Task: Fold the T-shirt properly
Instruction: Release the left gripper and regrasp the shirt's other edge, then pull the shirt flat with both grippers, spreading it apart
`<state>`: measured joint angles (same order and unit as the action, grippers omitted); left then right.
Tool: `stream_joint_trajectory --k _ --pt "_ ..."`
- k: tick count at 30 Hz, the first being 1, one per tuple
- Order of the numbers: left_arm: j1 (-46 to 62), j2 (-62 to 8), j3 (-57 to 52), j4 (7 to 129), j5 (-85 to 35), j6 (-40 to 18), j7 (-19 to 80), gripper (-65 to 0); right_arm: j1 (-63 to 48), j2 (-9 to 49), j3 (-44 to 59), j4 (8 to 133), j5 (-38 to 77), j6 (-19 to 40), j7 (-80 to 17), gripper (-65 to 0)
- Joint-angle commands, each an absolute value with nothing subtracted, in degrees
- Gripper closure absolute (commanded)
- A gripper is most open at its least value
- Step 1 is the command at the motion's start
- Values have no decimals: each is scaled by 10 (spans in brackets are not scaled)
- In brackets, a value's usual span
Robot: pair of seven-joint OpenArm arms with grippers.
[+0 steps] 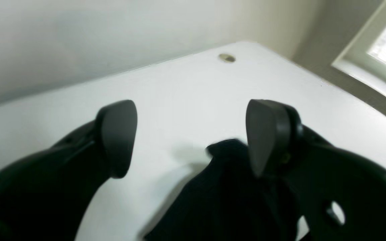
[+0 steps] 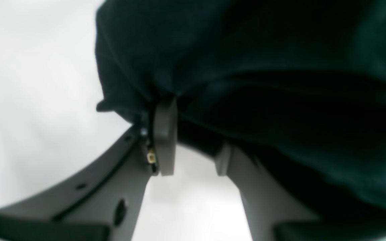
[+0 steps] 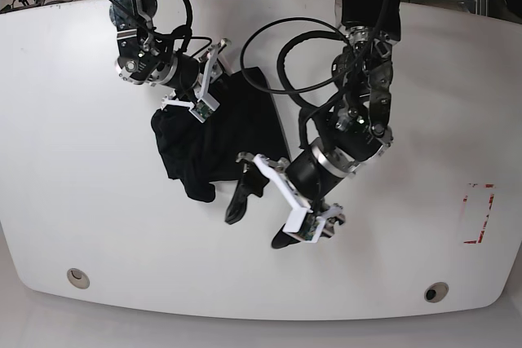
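The T-shirt (image 3: 212, 140) lies bunched on the bench (image 3: 65, 160); no neat fold is done yet. The right gripper (image 2: 193, 147) pinches its edge. The left gripper (image 1: 189, 140) is spread wide and empty, high above the bench, with the cloth well below and off to the side.

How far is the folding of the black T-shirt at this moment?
Done: nothing neat yet; the T-shirt lies bunched on the white table. In hand: the right gripper is closed on a cloth edge, while the left gripper stands open high over bare table beside the shirt. Left: spreading it flat and every fold.
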<state>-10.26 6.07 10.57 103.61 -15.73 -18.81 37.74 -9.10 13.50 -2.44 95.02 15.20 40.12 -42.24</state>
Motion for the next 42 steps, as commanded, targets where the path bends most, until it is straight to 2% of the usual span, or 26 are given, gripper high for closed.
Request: stream_joint_trajectory --k 1,11,14,16,22,24,26,38,42 --pt "-85 45 94 1029 -163 -191 368 -471 -89 136 0 989 154 400 -423 -171" --pt "-14 15 89 993 -164 -192 364 -469 -99 125 69 1066 155 400 -465 -174" --pt "-7 18 90 992 -164 -192 364 -433 -100 125 84 1092 155 400 -480 -182" --pt "-7 22 91 988 -165 -192 364 -393 -100 125 90 1106 155 400 -491 -219" --pt "-13 55 92 903 -163 -214 326 -185 -99 125 126 1142 155 400 -516 -450" --pt "-14 59 95 871 -163 -224 308 -136 -98 125 139 1147 155 400 -517 -496" --pt "-21 59 112 839 -154 -229 293 -114 -94 121 153 1148 156 400 -517 -518" --pt "-2 55 144 783 -124 -231 267 -114 -4 108 195 1148 242 400 -602 -514" --pt "6 54 144 783 -124 -231 267 -114 29 84 175 1142 250 400 -619 -465"
